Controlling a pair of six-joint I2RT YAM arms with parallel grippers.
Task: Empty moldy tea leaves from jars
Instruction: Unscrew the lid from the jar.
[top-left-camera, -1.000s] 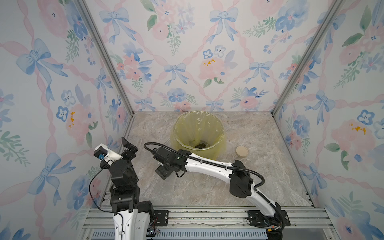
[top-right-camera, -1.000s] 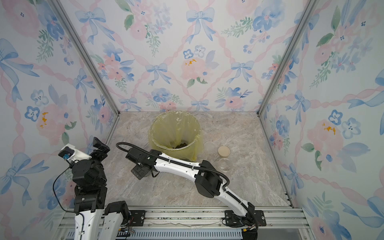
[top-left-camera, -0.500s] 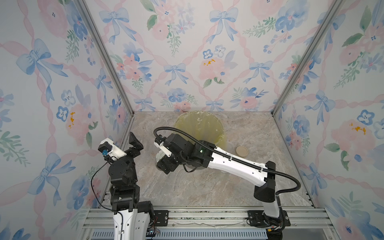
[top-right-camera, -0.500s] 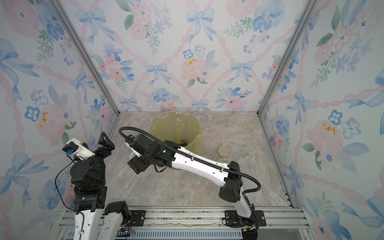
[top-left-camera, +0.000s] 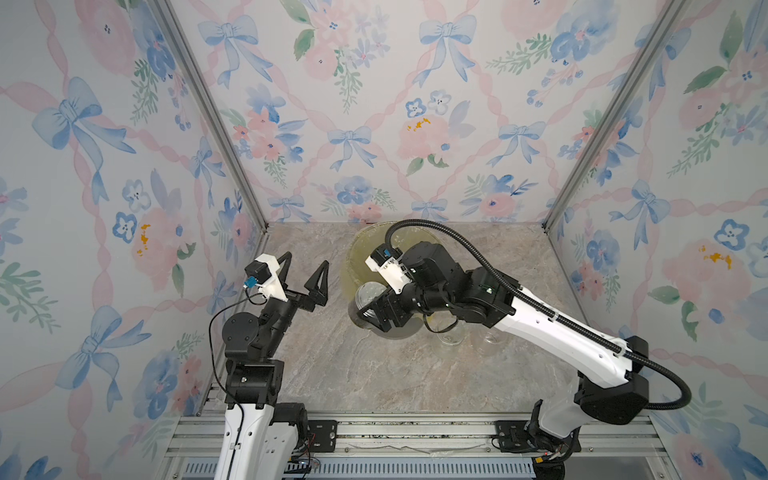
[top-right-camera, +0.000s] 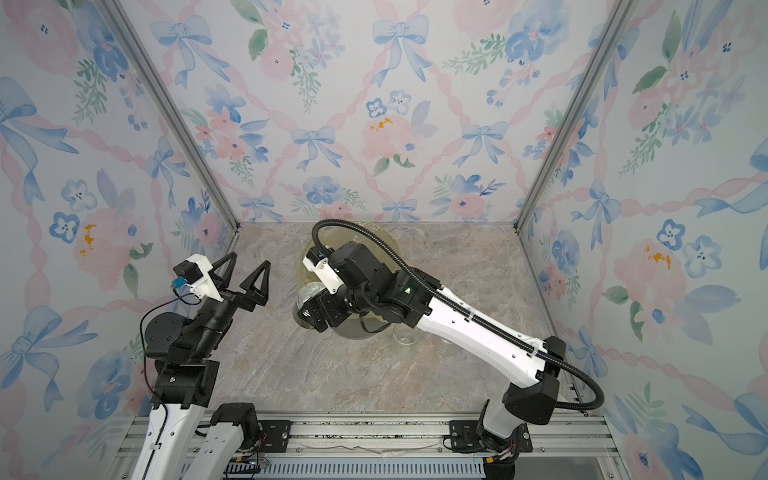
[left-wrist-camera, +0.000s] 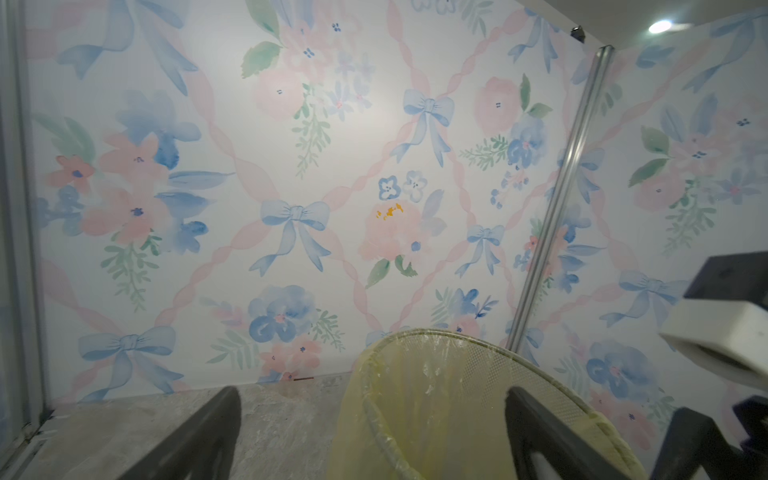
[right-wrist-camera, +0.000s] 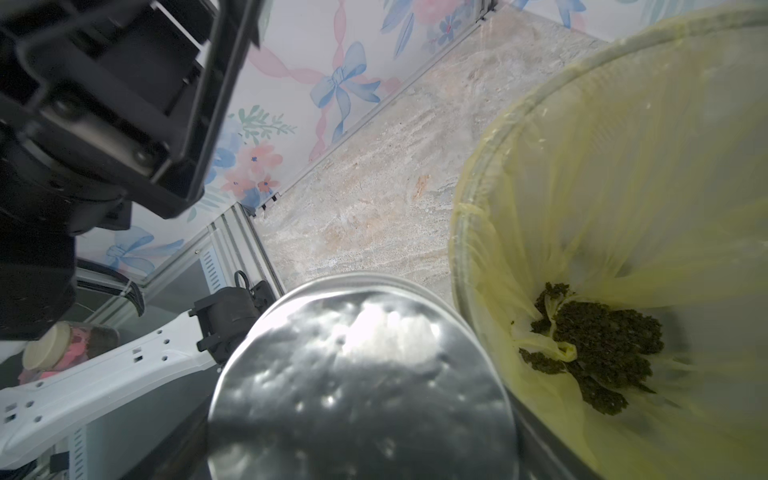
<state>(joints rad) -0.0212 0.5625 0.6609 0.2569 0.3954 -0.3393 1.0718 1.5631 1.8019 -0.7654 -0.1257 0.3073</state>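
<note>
My right gripper (top-left-camera: 371, 311) is shut on a clear jar (top-left-camera: 367, 296), held off the table beside the near-left rim of the yellow-lined bin (top-left-camera: 356, 257). In the right wrist view the jar (right-wrist-camera: 361, 386) fills the space between the jaws, with its inside not readable. Moldy tea leaves (right-wrist-camera: 598, 345) lie in a dark clump at the bin's bottom. Two more clear jars (top-left-camera: 451, 336) (top-left-camera: 488, 338) stand on the table under the right forearm. My left gripper (top-left-camera: 305, 276) hangs open and holds nothing, left of the bin; in the left wrist view its fingers (left-wrist-camera: 199, 436) frame the bin (left-wrist-camera: 415, 395).
The right arm (top-right-camera: 469, 328) stretches across the bin and hides most of it in both top views. A tan round lid (right-wrist-camera: 45, 347) shows beyond the left arm in the right wrist view. Marble tabletop (top-left-camera: 374, 374) ends at the metal rail in front; patterned walls close three sides.
The right arm has risen and swung right, from low at the bin's front left up to the rim, carrying the jar. The left gripper has lifted a little and stays open.
</note>
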